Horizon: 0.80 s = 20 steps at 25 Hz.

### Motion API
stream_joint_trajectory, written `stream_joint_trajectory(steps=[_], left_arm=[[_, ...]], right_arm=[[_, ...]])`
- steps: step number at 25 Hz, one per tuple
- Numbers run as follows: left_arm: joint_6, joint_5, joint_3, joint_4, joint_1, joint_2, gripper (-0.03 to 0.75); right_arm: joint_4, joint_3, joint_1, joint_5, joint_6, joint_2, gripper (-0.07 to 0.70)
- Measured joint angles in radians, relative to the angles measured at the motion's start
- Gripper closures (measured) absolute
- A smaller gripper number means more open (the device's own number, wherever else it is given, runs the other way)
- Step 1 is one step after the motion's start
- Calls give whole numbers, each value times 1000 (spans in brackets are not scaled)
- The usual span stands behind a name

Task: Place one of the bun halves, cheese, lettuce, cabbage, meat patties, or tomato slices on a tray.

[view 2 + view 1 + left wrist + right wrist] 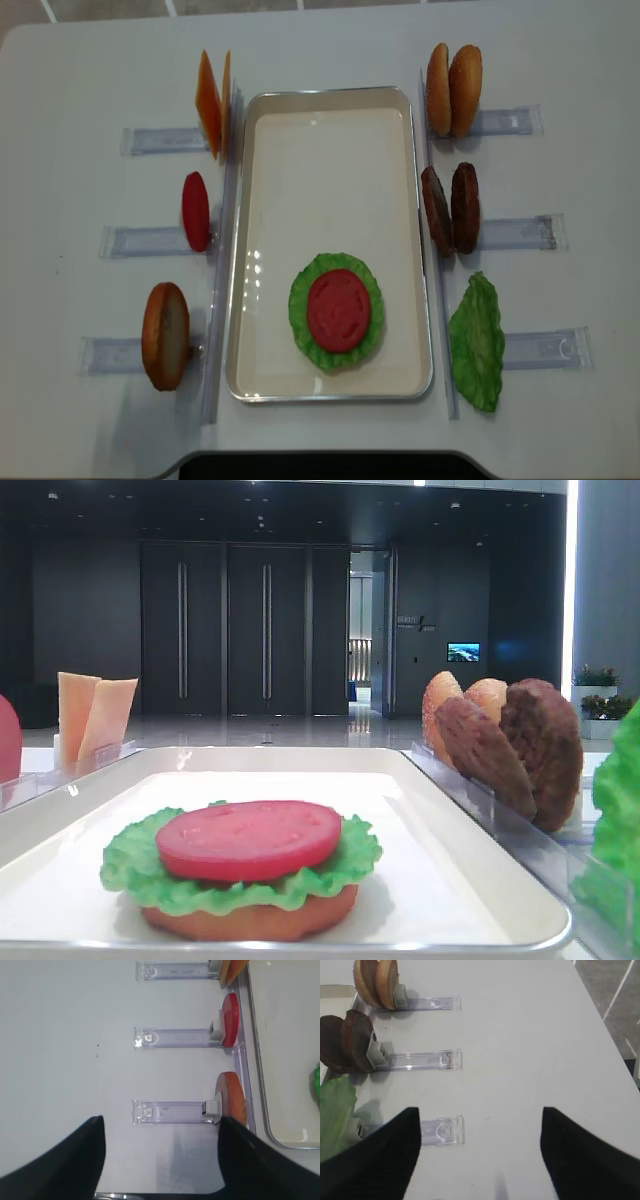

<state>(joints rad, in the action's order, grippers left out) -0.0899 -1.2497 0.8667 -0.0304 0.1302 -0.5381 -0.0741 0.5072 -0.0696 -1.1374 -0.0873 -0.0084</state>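
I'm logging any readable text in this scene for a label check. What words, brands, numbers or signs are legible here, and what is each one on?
Nothing can be read.
Wall sign beside the far doorway: lettering too small and blurred to read.
Lit screen on the back wall: a picture only, no legible text.
Tray, food pieces and clear holders: no labels or markings visible.
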Motion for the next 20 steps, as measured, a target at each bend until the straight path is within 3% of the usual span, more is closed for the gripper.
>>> stream_joint_trajectory(steps=[10,20], left_arm=[[-9,-8,-171,-75,-16,306,181],[-91,102,-367,-106,-17,526,181]], right_arm=[[0,0,0,0,0,0,149],[0,0,0,0,0,0,149]])
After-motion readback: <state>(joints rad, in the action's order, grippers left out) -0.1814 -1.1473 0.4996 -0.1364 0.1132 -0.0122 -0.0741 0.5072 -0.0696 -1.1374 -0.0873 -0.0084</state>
